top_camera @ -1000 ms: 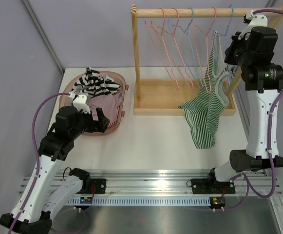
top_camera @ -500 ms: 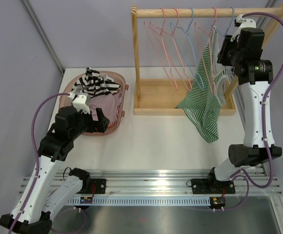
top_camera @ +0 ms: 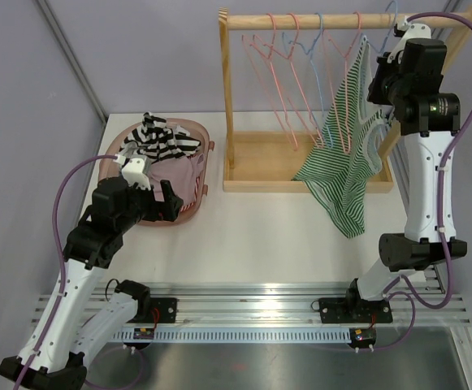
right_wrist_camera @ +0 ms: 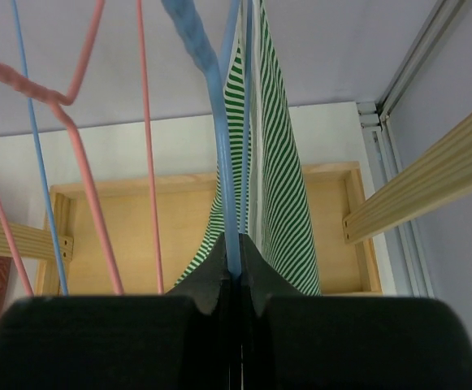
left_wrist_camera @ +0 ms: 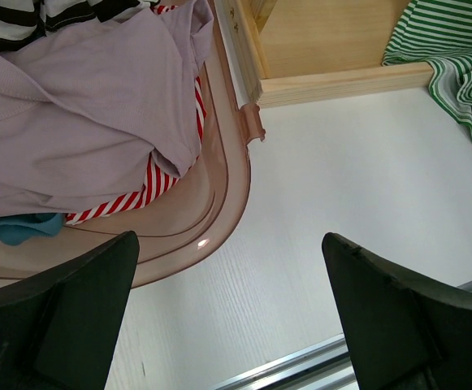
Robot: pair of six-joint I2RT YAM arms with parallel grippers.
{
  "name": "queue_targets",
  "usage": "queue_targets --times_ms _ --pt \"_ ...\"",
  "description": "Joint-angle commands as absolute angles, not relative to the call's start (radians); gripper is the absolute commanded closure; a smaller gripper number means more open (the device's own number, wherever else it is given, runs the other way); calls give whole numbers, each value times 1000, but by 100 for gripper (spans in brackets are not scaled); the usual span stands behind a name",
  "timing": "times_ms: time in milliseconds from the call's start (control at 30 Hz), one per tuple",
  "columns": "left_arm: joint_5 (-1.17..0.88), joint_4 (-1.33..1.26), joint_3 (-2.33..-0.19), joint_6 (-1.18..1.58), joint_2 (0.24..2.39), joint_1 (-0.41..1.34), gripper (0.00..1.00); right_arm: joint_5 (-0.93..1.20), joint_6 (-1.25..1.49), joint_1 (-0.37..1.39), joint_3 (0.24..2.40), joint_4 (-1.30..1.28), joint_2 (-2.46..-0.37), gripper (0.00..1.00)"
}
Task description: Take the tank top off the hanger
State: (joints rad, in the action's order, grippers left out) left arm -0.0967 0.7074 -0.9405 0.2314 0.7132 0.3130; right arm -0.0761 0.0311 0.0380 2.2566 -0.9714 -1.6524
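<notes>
A green-and-white striped tank top (top_camera: 345, 166) hangs on a blue hanger (right_wrist_camera: 224, 162) at the right end of the wooden rack's rail (top_camera: 317, 20). Its lower part drapes over the rack's base and reaches the table. My right gripper (top_camera: 379, 69) is high up by the rail and is shut on the blue hanger's wire, as the right wrist view (right_wrist_camera: 236, 248) shows, with the tank top (right_wrist_camera: 278, 162) just right of the fingers. My left gripper (top_camera: 166, 203) is open and empty, well above the table beside the basket; in its own view (left_wrist_camera: 229, 244) the tank top (left_wrist_camera: 455, 49) lies far right.
Several empty pink and blue hangers (top_camera: 288, 73) hang on the rail left of the tank top. The rack's wooden base tray (top_camera: 260, 158) stands at the back. A pink basket (top_camera: 205, 154) full of clothes sits at the left, its rim (left_wrist_camera: 227, 195) close to the left fingers.
My right arm has moved slightly down and to the side. The tank top shifted only slightly. The left arm has not moved.
</notes>
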Motion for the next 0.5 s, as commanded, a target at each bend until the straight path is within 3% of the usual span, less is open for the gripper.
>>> queue_targets --times_ms 0,200,467 --pt "-126 663 -948 210 709 318 1 -68 25 35 2335 -925 -1588 100" --pt "-147 670 -969 213 710 319 1 -74 41 37 2324 -952 -1530 100" --pt "-219 620 -1066 301 716 368 1 -95 138 35 1970 -1104 -1255 100"
